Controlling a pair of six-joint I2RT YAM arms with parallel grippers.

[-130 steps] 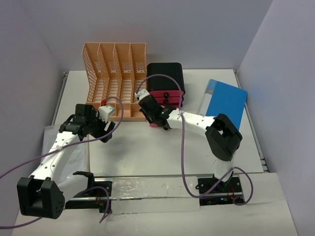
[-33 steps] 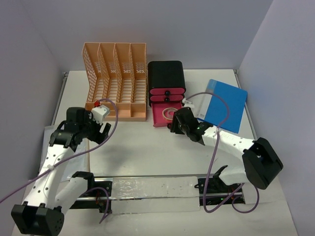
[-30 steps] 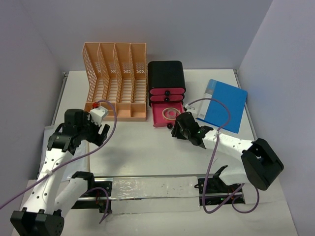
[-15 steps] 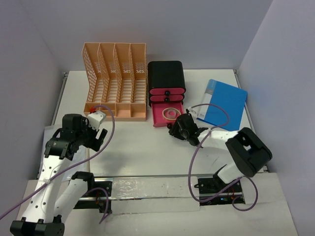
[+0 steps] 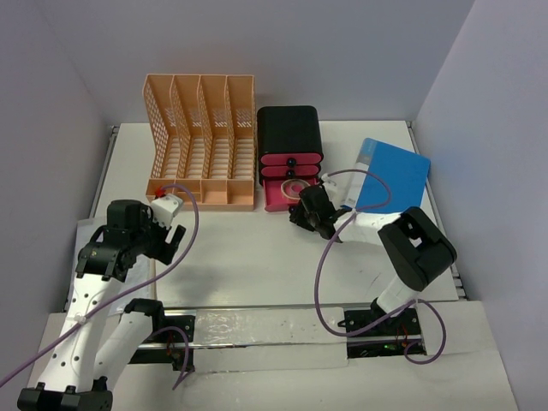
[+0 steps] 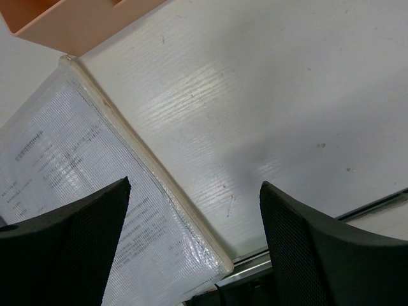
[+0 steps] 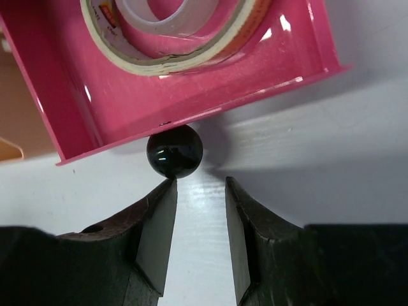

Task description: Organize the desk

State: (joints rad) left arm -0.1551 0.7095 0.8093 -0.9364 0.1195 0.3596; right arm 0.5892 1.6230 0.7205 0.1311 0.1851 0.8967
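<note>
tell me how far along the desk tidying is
Done: the tape roll lies in the pink drawer. In hand: the right pincer, open, sits short of the drawer's black knob, probably to shut it. To do: the clear document pouch under the open left pincer and the blue folder lie on the desk, outside the file rack.
</note>
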